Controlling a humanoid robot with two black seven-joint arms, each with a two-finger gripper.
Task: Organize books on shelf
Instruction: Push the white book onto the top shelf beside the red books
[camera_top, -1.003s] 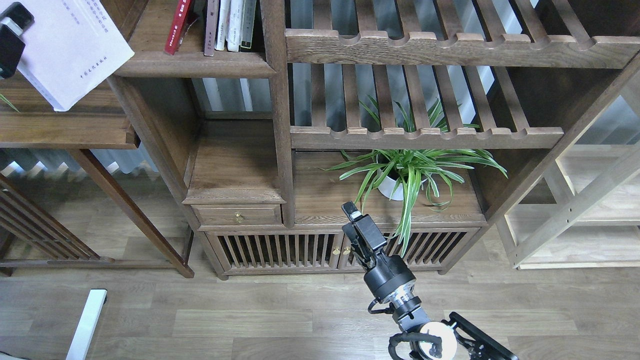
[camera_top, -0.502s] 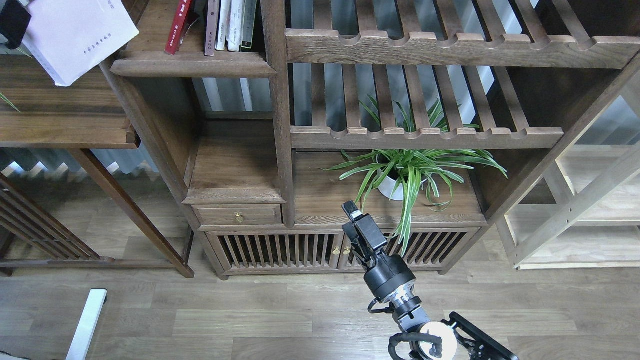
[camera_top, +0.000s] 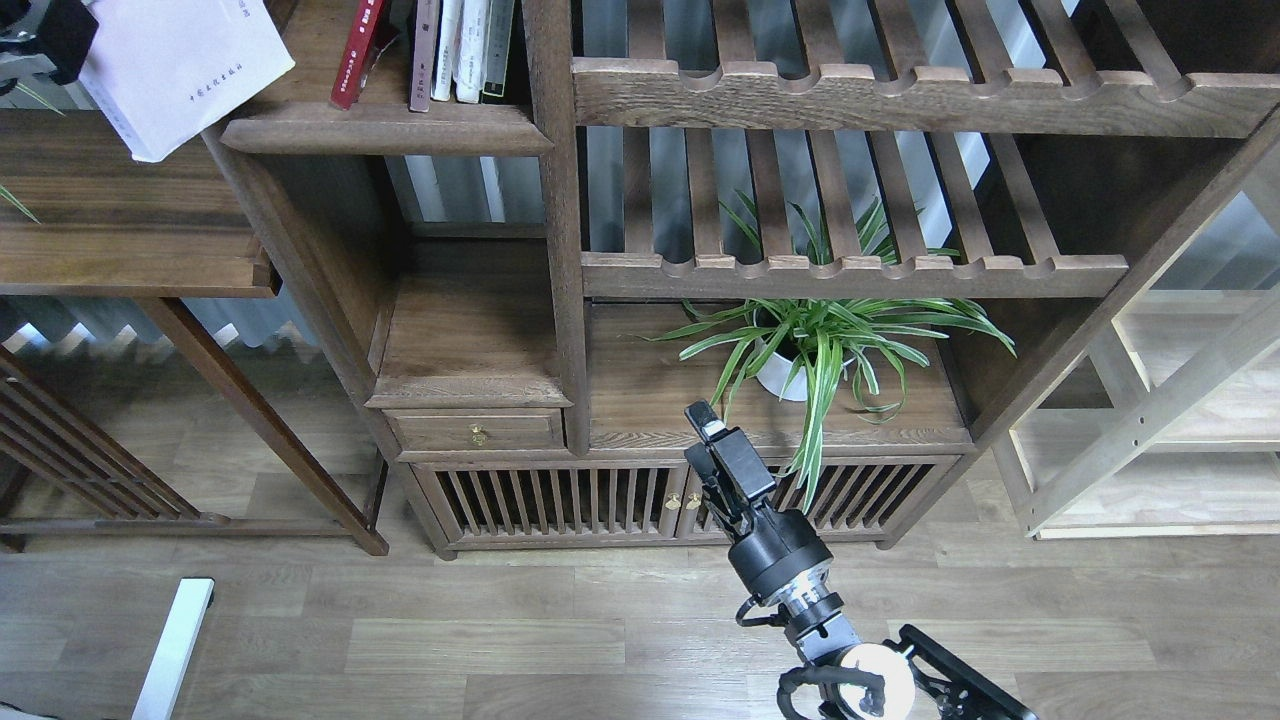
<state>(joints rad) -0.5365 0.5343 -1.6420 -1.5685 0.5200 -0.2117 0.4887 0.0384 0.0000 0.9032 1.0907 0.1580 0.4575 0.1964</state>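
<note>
The left arm's fingers (camera_top: 62, 28) sit up in the far corner, mostly cut off by the edge, so I cannot tell how wide they stand; a dark part overlaps the edge of the white book (camera_top: 175, 70), which hangs tilted in the air, and my guess is they have it pinched by that edge. The book reaches out from the fingers toward the shelf (camera_top: 385, 125), its lower corner just short of the board's left end and over the side counter (camera_top: 120, 260) below. Held by one edge like that, the free end can lead into the shelf while the arm stays outside the bookcase post.

Beyond the book, further from those fingers, a red book (camera_top: 358, 55) leans on the shelf, and past it a small row of upright books (camera_top: 462, 50) stands against the post. The gap between the leaning red one and the shelf's left end looks like the slot being aimed for.

The right arm's fingers (camera_top: 712, 432) point up, drawn close together with nothing between them, parked low in front of the cabinet, just under the trailing leaves of the potted plant (camera_top: 815, 345), likely kept clear of the work.
</note>
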